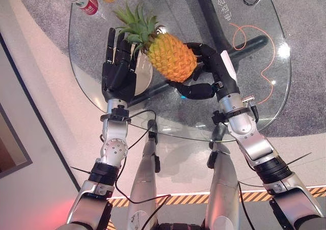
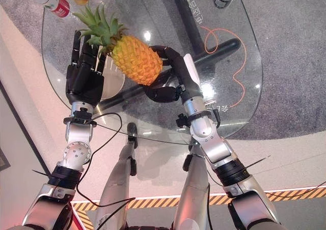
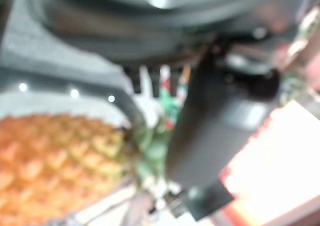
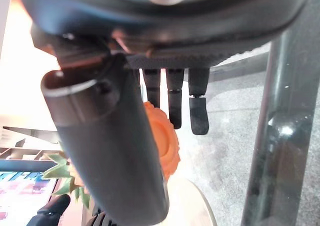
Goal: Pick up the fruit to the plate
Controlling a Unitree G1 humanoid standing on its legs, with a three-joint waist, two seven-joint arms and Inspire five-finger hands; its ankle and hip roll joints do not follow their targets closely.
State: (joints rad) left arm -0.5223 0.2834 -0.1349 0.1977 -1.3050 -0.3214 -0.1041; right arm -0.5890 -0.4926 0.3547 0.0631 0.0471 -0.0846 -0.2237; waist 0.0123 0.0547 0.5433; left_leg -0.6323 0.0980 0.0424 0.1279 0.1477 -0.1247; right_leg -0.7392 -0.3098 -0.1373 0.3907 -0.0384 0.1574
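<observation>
— Where is the fruit now?

— My right hand [image 1: 204, 69] has its fingers and thumb curled around the pineapple [image 1: 170, 57]. It is lifted over the glass table [image 1: 254, 103], with its leafy end above the plate [image 2: 114, 85].

— And your left hand [image 1: 118, 67]?

— Flat, fingers straight, beside the leaves, holding nothing. I think the pick is done; lowering onto the plate and letting go are left.
</observation>
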